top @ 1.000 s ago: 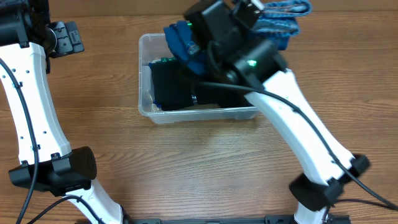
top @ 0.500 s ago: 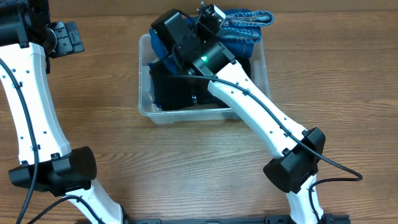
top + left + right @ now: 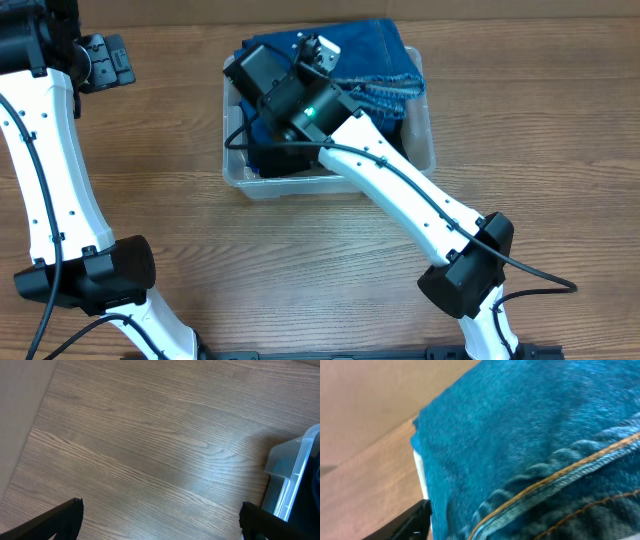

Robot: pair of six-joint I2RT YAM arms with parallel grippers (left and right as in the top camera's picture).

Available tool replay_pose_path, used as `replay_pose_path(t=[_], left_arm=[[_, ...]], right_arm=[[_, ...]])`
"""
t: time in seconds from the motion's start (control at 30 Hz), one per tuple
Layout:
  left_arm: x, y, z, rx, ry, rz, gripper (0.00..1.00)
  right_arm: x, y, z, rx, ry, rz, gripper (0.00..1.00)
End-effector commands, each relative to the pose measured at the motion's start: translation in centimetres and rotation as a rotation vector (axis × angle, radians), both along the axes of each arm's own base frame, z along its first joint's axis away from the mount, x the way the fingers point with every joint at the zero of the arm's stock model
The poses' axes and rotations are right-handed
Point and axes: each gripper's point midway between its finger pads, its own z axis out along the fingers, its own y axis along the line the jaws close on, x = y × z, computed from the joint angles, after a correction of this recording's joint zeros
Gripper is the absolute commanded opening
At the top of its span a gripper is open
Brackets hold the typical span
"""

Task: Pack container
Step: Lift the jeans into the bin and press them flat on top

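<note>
The clear container stands at the back middle of the table. Folded blue jeans lie in it, on top of a dark folded garment. My right arm reaches over the container's left half, and its wrist hides the jaws from above. In the right wrist view the jeans fill the middle and right of the picture. My right gripper is open, and only its left finger shows, beside the denim. My left gripper hangs open over bare table, left of the container's corner.
The wooden table stretches around the container. My left arm stands along the left edge. A pale wall borders the table along the back.
My right arm has swung left and down, bringing the jeans from behind the container's back right into it. Its jaws have opened. The left arm has not moved.
</note>
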Motion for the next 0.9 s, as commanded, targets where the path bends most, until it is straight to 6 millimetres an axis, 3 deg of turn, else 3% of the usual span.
replay_pose_path(t=[0.0,0.07,0.17,0.23,0.33,0.4,0.47,0.6,0.73,0.8,0.87], left_arm=[[0.0,0.4,-0.5,0.008,0.017,0.01,1.0],[0.0,0.4,-0.5,0.007,0.018,0.01,1.0],[0.0,0.4,-0.5,0.007,0.017,0.01,1.0],[0.0,0.4,-0.5,0.007,0.017,0.01,1.0],[0.0,0.4,-0.5,0.007,0.017,0.01,1.0],[0.0,0.4,-0.5,0.007,0.017,0.01,1.0],[0.0,0.4,-0.5,0.007,0.017,0.01,1.0],[0.0,0.4,-0.5,0.007,0.018,0.01,1.0],[0.0,0.4,-0.5,0.008,0.017,0.01,1.0],[0.0,0.4,-0.5,0.007,0.017,0.01,1.0],[0.0,0.4,-0.5,0.007,0.017,0.01,1.0]], right_arm=[[-2.8,-0.1,8.4,0.057,-0.137,0.081,0.69],[-4.0,-1.2,11.2,0.039,-0.18,0.13,0.7],[-5.5,-3.0,13.2,-0.047,-0.207,0.212,0.71],[-5.3,-3.8,12.8,-0.18,-0.207,0.282,0.7],[-3.1,-5.1,11.4,-0.244,-0.188,0.265,0.64],[0.4,-4.1,8.6,-0.271,-0.164,0.348,0.56],[3.4,-1.9,5.4,-0.287,-0.161,0.492,0.57],[7.5,0.7,-2.1,-0.322,-0.117,0.546,0.57],[7.4,2.9,-10.2,-0.293,0.02,0.641,0.57],[6.6,3.4,-15.0,-0.289,0.124,0.685,0.58],[5.9,3.0,-17.8,-0.307,0.193,0.694,0.64]])
